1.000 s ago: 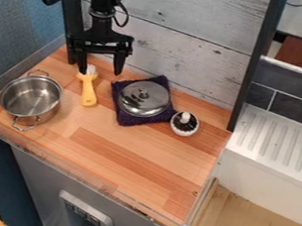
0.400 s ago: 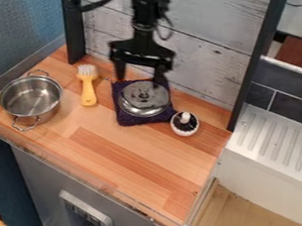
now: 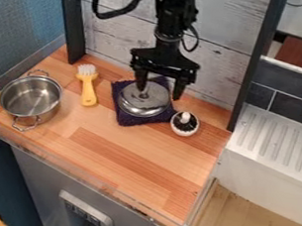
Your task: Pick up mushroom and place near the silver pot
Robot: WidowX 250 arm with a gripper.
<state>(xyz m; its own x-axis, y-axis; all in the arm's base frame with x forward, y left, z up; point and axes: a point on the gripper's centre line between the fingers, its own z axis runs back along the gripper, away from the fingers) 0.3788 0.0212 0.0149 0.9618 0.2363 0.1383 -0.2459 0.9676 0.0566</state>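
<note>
My gripper (image 3: 159, 92) hangs open and empty over the back of the counter, its fingers apart above the metal lid. Just in front of it and to the right is the mushroom (image 3: 184, 127), a round white piece with a dark top and a pale stub in the middle, resting on the wood beside the cloth. The silver pot (image 3: 30, 99), with two wire handles, stands uncovered at the counter's left edge.
A metal lid (image 3: 143, 99) lies on a dark purple cloth (image 3: 128, 119) at the back middle. A yellow brush (image 3: 88, 88) lies between pot and cloth. Behind is a wooden wall (image 3: 217, 66); a white sink drainboard (image 3: 274, 138) adjoins on the right.
The gripper has moved right along the back of the counter, from above the yellow brush to above the lid, staying open. The mushroom, pot, brush and lid have kept their places.
</note>
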